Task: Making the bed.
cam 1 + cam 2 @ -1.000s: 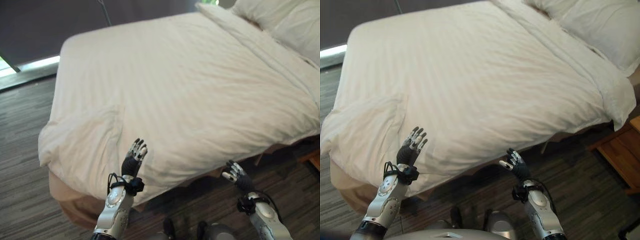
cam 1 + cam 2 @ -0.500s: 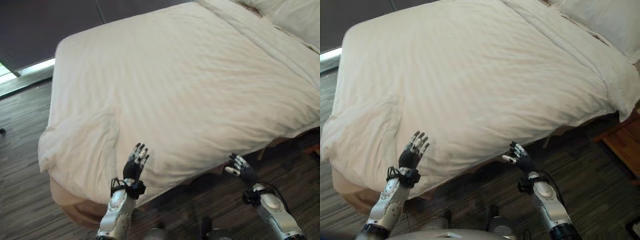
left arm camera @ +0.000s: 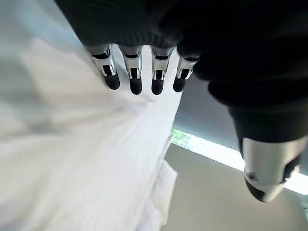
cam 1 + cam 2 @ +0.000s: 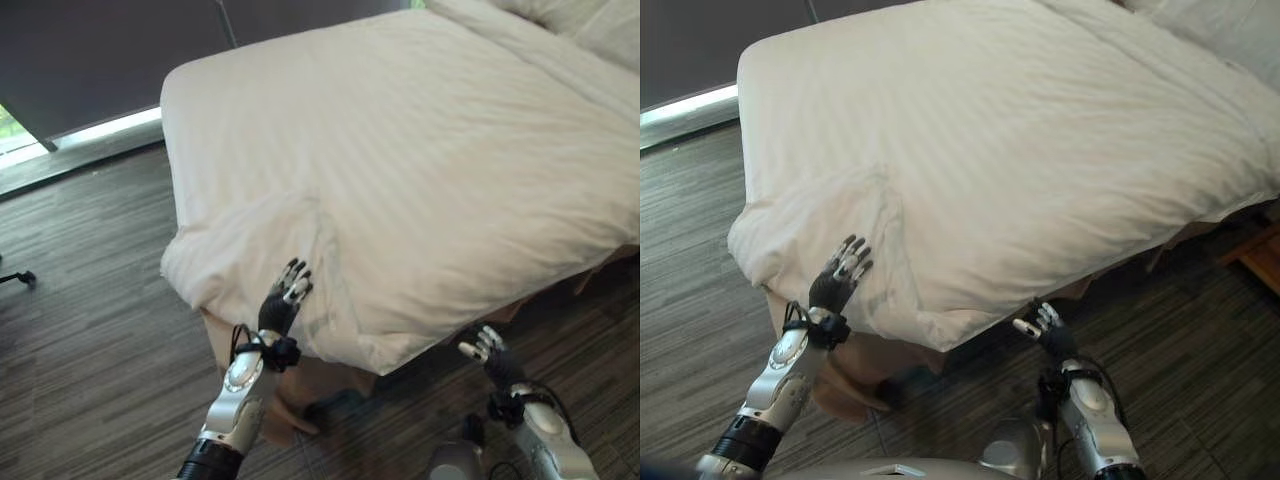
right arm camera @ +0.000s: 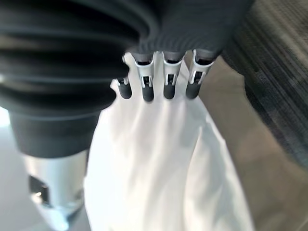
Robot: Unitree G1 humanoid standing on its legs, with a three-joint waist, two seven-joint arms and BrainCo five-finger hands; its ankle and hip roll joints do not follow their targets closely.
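- The duvet [image 4: 420, 160] covers the bed, its bunched corner [image 4: 255, 245] lying at 12 o'clock from the left hand [image 4: 283, 305], the nearer one.
- Left hand: fingers released, empty, just below that corner.
- Right hand [image 4: 487, 347]: relaxed, empty, under the hanging edge.

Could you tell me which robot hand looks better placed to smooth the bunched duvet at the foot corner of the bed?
Probably the left robot hand: it is open, right at the rumpled corner of the duvet. The right robot hand hangs lower, beside the bed's edge.
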